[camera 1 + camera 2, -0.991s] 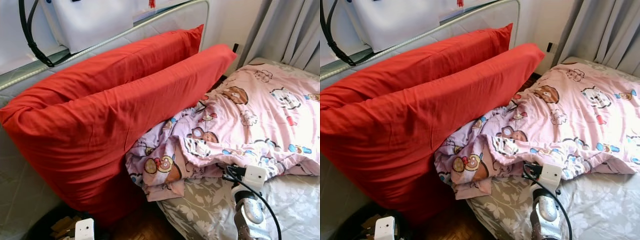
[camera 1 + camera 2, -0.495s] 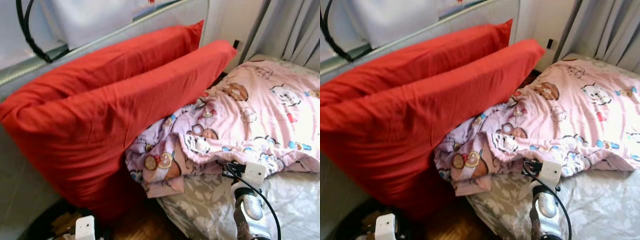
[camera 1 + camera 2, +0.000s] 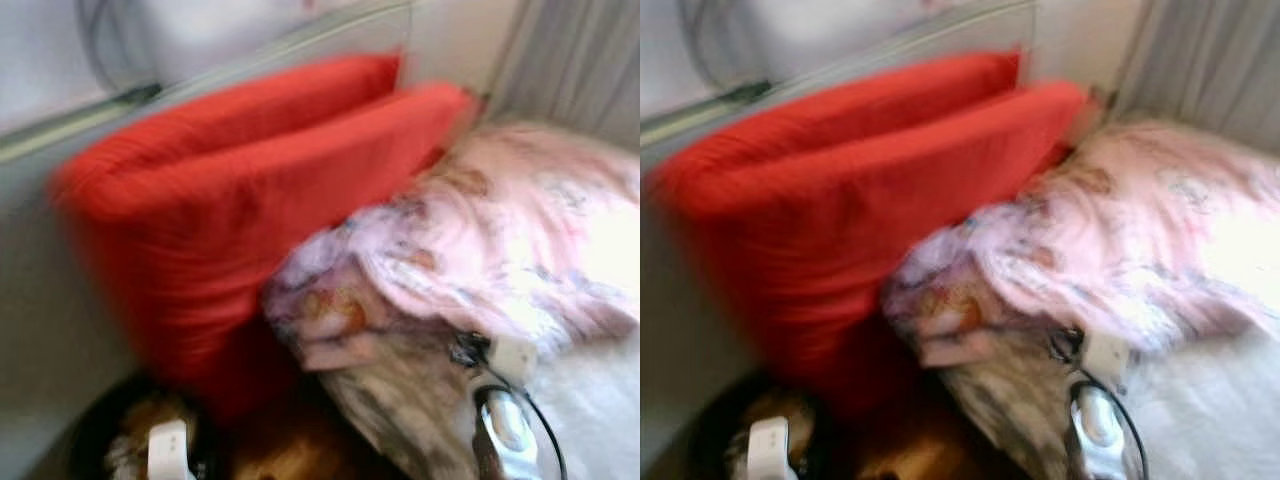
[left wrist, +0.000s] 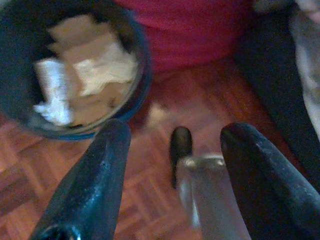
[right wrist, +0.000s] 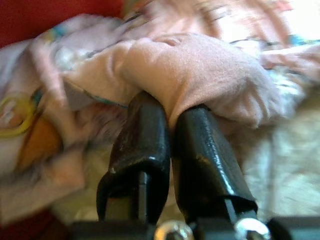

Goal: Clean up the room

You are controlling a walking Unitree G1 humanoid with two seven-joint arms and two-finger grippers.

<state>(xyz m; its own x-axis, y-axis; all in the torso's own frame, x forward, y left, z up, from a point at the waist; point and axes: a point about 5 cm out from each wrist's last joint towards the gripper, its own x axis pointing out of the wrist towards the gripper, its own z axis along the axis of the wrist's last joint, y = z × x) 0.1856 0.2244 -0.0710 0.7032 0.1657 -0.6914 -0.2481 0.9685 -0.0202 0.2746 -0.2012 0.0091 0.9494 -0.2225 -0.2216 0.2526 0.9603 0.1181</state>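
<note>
The right gripper (image 5: 167, 112) reaches low over the bed's edge, its two fingers pinched tight on a fold of the pink quilt (image 3: 500, 240), which lies rumpled across the bed (image 3: 600, 410) beside a folded red cushion (image 3: 240, 190). The left gripper (image 4: 172, 150) hangs with fingers spread wide above the wooden floor (image 4: 150, 200), near a dark bin (image 4: 142, 75) holding crumpled paper.

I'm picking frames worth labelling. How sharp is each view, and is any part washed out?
Both eye views are smeared by motion blur; the red cushion and pink blanket lose detail, and the blanket's right edge is washed out. The left wrist view is soft. The right wrist view is sharpest on the fingers, blurred beyond.
</note>
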